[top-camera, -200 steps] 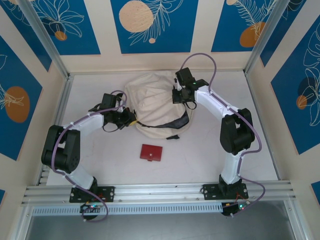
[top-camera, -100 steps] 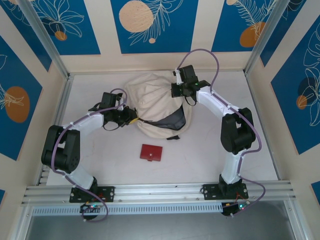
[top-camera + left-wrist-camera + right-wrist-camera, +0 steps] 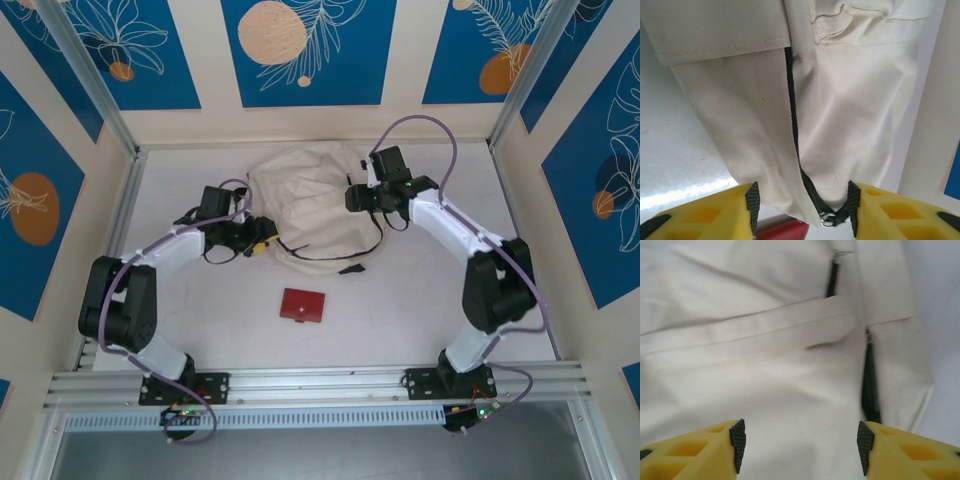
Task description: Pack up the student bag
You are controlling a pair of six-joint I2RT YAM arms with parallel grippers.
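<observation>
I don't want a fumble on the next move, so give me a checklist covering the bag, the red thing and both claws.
1. left claw open: ok, jaws apart over the student bag.
2. right claw open: ok, jaws apart above cream fabric, nothing pinched.
3. Mouth of the student bag open for packing: not ok, it lies flat and looks closed.
4. red flat case free to pick: ok, alone on the table, apart from the bag.
5. Bag contents: cannot tell.
</observation>
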